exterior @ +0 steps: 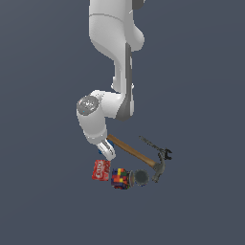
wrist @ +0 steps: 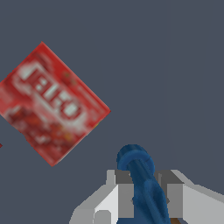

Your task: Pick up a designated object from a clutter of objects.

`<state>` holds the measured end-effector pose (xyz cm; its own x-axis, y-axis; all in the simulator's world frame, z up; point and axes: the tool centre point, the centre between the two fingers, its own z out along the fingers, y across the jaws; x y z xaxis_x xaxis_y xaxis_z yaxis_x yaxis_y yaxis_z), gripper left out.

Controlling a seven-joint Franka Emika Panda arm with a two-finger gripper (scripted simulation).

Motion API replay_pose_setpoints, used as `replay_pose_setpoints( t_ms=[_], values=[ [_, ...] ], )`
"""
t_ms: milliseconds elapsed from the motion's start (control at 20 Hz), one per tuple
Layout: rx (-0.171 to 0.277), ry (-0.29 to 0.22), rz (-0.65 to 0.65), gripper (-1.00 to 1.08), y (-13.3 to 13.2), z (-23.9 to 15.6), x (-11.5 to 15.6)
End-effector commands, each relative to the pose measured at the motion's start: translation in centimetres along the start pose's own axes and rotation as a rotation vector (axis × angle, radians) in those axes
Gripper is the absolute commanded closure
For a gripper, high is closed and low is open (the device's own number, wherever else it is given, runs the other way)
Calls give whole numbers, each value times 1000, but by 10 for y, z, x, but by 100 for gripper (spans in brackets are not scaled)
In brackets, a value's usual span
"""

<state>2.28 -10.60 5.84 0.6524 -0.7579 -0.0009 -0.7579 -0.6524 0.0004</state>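
The knobbly bright blue piece (wrist: 136,161) sits between my two fingers in the wrist view, and both fingers press against its sides. My gripper (wrist: 142,176) is shut on it. In the exterior view the gripper (exterior: 106,151) hangs low just behind the red packet (exterior: 101,170), with a speck of the blue piece (exterior: 99,151) showing beside the fingers. The rest of the clutter lies to the exterior view's right: the wooden-handled hammer (exterior: 132,151), the block-filled jar (exterior: 119,178), the grey can (exterior: 140,177) and the dark clamp-like tool (exterior: 157,145). The blue ball is not in view.
The red packet (wrist: 51,104) lies flat on the dark grey floor (wrist: 175,65) close to the gripper in the wrist view. The white arm (exterior: 117,57) stands behind the clutter. The hammer's handle passes right behind the gripper.
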Motion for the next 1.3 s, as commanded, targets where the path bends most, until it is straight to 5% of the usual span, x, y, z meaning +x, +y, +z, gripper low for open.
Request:
replay_pose_setpoints(
  t_ms=[0,1250],
  values=[
    [1,1,0,108,0,-11,-4],
    [-1,3,1,108,7,-232,-85]
  ],
)
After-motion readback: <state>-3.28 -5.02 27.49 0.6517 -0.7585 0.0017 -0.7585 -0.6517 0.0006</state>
